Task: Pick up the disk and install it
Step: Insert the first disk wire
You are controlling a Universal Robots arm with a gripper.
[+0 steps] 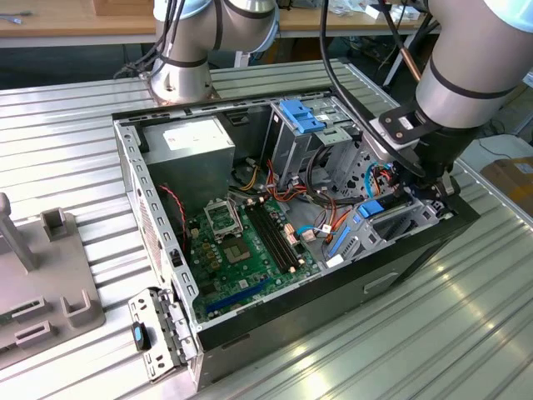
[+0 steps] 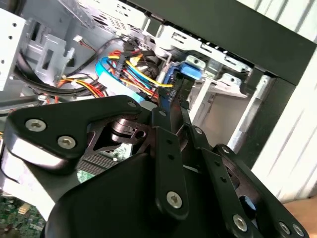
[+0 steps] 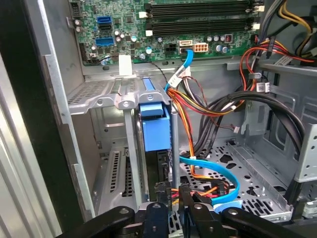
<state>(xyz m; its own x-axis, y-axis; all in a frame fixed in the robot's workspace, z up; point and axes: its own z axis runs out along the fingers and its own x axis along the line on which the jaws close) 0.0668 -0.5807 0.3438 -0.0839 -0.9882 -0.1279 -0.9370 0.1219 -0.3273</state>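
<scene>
The disk (image 3: 155, 129) stands on edge between two metal rails of the drive cage (image 3: 94, 96), its blue carrier frame facing the first wrist view. In the exterior view its blue edge (image 1: 372, 208) shows in the bay at the right end of the open computer case (image 1: 133, 179). My gripper (image 1: 416, 196) reaches down into that bay. In the first wrist view the gripper (image 3: 173, 215) has a dark finger on each side of the disk's near end. The second wrist view shows the gripper (image 2: 171, 96) around the black cable plug below the blue frame (image 2: 190, 72).
Orange, yellow and blue cables (image 3: 213, 106) crowd the space beside the cage. The motherboard (image 1: 241, 250) and power supply (image 1: 196, 142) fill the case's left part. A light blue latch (image 1: 301, 115) tops the rear cage. A grey fixture (image 1: 50, 283) stands on the table at the exterior view's left.
</scene>
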